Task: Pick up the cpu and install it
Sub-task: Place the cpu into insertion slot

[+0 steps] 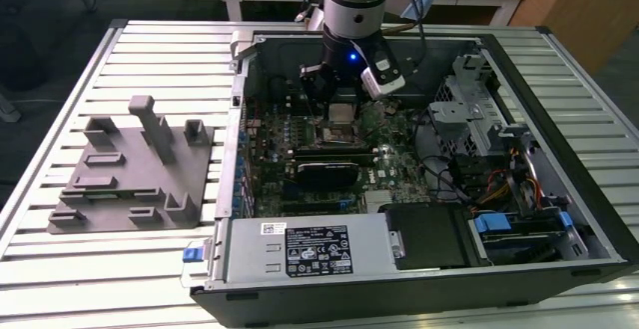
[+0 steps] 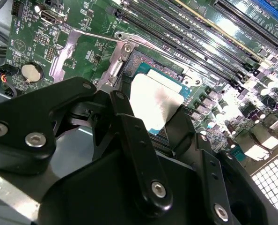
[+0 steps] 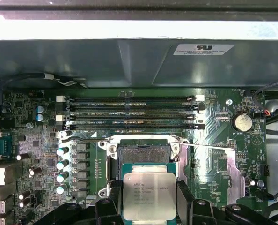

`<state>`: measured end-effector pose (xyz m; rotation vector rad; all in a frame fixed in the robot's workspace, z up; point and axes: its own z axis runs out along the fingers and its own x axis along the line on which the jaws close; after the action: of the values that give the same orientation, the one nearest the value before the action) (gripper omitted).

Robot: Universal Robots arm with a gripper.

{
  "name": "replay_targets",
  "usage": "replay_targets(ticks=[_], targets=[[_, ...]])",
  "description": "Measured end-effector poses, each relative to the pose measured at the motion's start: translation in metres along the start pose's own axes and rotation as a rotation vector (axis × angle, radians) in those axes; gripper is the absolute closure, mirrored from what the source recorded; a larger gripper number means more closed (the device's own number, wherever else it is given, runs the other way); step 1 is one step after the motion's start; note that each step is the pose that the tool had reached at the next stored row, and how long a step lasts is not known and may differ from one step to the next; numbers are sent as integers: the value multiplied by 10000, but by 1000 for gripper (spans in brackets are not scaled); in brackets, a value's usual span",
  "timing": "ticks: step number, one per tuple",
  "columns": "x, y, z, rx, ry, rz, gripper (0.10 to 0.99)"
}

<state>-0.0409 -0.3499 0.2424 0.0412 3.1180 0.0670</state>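
Note:
The cpu (image 3: 149,196) is a small flat square chip with a pale silver top. My gripper (image 3: 149,199) is shut on it, with a black finger (image 3: 114,199) against one edge and another against the opposite edge. I hold it level just over the open black motherboard socket (image 3: 143,152), overlapping the socket's near part. In the second wrist view the cpu (image 2: 155,101) shows between the black fingers (image 2: 129,126), above the socket's metal frame (image 2: 122,51). In the exterior view the gripper (image 1: 345,105) reaches down into the open computer case, with the cpu (image 1: 343,114) right above the socket (image 1: 337,131).
A grey fixture (image 1: 130,168) lies on the slatted table at the exterior view's left. Inside the case are a black block (image 1: 330,172), memory slots (image 3: 129,112), a power supply (image 1: 299,248), a drive cage (image 1: 469,112) and loose cables (image 1: 499,187).

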Motion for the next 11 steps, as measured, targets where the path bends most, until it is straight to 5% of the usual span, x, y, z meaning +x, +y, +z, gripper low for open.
replay_targets(ticks=[4, 11], targets=[[0, 0, 0, 2, -4, 78, 545], [0, 0, 2, 25, -51, 1168, 545]])
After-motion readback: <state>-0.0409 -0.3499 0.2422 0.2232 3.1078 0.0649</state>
